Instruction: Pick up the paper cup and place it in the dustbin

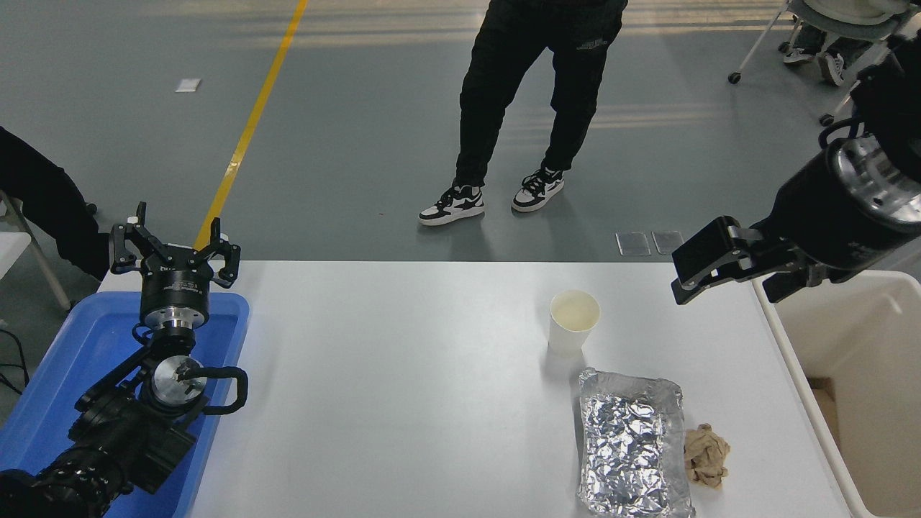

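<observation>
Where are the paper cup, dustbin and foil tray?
paper cup [573, 321]: head view, on its white side wall just below the rim.
dustbin [797, 374]: head view, on its left rim beside the table edge.
foil tray [632, 446]: head view, on its crinkled top.

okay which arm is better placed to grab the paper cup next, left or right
Right, most likely. The right end effector hangs above the table's far right corner, with the paper cup and the dustbin both on its side. The left end effector is parked over the blue tray, across the table.
</observation>
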Controlling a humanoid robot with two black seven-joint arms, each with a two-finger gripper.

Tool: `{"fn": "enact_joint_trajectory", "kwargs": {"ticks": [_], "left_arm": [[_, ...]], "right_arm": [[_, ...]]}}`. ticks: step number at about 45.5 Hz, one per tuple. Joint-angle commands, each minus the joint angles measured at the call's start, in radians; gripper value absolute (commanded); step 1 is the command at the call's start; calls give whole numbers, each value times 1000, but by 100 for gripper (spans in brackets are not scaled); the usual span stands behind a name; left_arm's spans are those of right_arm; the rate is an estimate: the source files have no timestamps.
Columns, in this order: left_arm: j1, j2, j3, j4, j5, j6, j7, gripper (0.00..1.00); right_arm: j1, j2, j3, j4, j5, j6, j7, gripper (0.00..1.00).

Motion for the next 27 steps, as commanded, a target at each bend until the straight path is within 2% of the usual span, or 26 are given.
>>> {"fn": "enact_joint_trajectory", "kwargs": {"ticks": [1, 17, 22, 27], "left_arm": [[0, 0, 0, 0, 0, 0, 0, 99], [0, 0, 0, 0, 0, 0, 0, 99], [0, 0, 0, 0, 0, 0, 0, 99], [0, 0, 0, 0, 0, 0, 0, 99]], "right_arm": [[0, 7, 27, 5, 31, 16, 1, 100], [-173, 7, 77, -13, -8, -96, -2, 100], [-268, 4, 82, -45, -98, -169, -2, 100], [-373, -23, 83, -94, -241, -203, -2, 100]]}}
